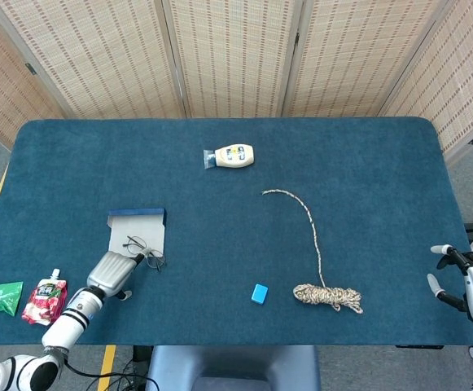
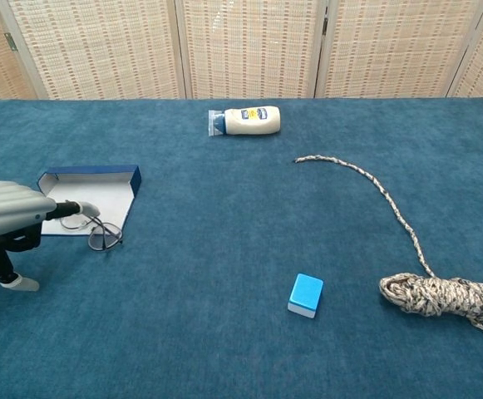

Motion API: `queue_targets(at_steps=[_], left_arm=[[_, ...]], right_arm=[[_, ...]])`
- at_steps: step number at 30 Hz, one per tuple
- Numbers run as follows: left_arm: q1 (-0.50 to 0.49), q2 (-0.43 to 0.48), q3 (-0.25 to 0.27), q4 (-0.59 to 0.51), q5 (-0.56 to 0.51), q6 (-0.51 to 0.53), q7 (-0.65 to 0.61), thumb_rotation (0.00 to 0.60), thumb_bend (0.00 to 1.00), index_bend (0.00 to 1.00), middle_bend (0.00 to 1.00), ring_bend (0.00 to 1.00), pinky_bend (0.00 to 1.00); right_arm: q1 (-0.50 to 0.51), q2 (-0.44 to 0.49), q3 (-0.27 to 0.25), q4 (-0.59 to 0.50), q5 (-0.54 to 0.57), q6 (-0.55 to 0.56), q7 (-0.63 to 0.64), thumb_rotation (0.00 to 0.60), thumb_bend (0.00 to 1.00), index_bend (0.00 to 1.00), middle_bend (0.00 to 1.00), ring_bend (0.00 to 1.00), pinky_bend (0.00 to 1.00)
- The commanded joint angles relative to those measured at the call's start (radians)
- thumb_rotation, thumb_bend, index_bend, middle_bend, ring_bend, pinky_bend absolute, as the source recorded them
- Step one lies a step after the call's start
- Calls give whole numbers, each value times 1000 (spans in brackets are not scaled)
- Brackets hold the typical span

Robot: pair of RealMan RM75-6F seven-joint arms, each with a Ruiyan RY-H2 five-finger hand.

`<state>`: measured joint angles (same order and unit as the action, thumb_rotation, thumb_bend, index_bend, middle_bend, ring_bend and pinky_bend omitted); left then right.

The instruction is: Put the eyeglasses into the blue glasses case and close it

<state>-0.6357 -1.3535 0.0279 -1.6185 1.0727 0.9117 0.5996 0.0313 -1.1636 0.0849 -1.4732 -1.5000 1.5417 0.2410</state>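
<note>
The blue glasses case [image 1: 137, 230] lies open on the table's left side, white lining up, and shows as the case [image 2: 93, 192] in the chest view. The thin-framed eyeglasses [image 1: 146, 252] lie unfolded at its near right corner, partly on the lining; the eyeglasses [image 2: 96, 232] straddle the case's edge. My left hand [image 1: 111, 274] lies just near-left of them with fingers stretched out, and one fingertip [image 2: 85, 209] touches the frame. I cannot see a grip on it. My right hand [image 1: 465, 283] hovers off the table's right edge, fingers apart and holding nothing.
A white squeeze bottle [image 1: 229, 156] lies at the back centre. A rope [image 1: 326, 293] is coiled at the front right, its tail running back. A small blue block [image 1: 259, 293] sits front centre. Two snack pouches [image 1: 44, 300] lie at the front left edge.
</note>
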Motion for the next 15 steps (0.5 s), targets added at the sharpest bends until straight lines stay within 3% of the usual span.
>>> queue_targets(at_steps=[1,8,15], left_arm=[[-4,-7,1,8,-9,-7,1,600,223,0,992,949,946],[2,-2,-5,8,24,27,-26,600,224,0,992,949,946],[14,57,17,-59,50,48,-13,600,223,0,992,949,947]], right_arm=[[0,0,1,0,0,1,-1,600,335,329,526,460,314],[-2,3,1,-3,-1,4,-1,600,335,329,526,460,314],[-2,1,0,-2,-2,3,1,600,336,329,527,460,314]])
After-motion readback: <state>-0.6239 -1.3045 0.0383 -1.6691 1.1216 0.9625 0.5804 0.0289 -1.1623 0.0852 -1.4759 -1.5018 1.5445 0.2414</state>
